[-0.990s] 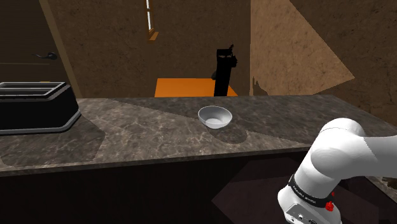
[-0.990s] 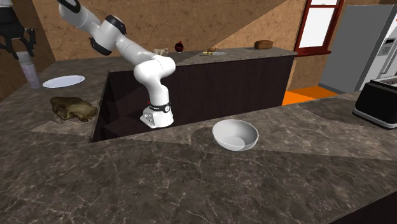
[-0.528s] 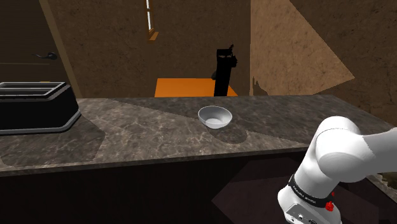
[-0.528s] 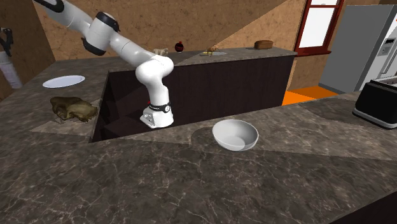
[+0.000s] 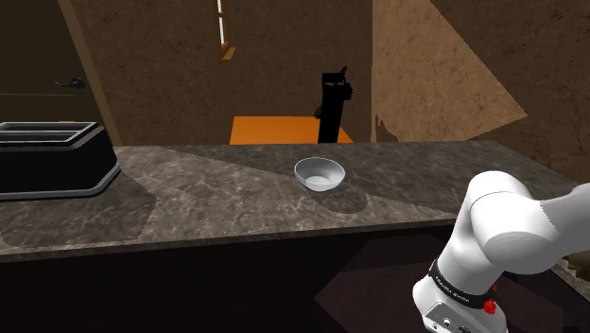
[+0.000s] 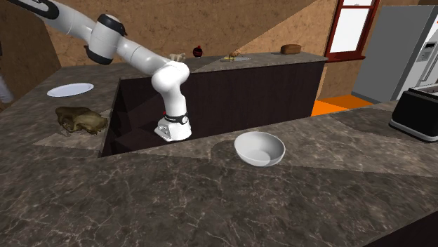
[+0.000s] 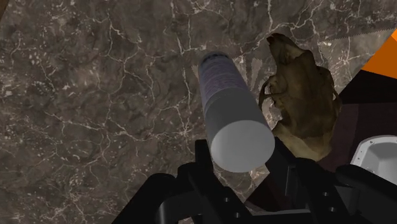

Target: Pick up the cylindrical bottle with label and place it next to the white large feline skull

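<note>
Over the last second the white arm has swung farther toward the upper left of the second exterior view, and its elbow has shifted a little at the lower right of the shoulder view. The pale grey cylindrical bottle with a printed label is clasped between the two black fingers of the claw, which grip it near its plain end. The labelled end points away from the hand toward the dark veined stone worktop. In the wrist view a tan-brown feline skull lies on that worktop just beside the bottle, on the side of one finger. In the second exterior view the skull sits at the left, with a flat white plate near it, farther back. A white round bowl rests on the nearer worktop stretch at centre, and a black toaster stands at the right edge.
</note>
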Motion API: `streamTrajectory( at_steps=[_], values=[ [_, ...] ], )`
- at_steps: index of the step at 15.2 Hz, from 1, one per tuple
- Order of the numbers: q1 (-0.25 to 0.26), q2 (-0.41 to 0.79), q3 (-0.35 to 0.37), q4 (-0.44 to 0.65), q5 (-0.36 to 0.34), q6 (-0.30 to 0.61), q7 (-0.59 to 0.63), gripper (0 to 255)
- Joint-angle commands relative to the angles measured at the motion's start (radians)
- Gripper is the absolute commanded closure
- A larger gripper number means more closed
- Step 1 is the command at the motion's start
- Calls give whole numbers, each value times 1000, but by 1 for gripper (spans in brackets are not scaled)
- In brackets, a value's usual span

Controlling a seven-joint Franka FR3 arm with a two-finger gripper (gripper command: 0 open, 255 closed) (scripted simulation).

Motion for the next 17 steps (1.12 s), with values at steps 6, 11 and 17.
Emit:
streamTrajectory(
  at_steps=[6,11,17],
  values=[
    [-90,-75,16,-169,7,57,63,255],
    [-136,-123,14,-263,2,94,94,255],
    [-181,-176,2,-356,-11,137,123,255]
  ],
)
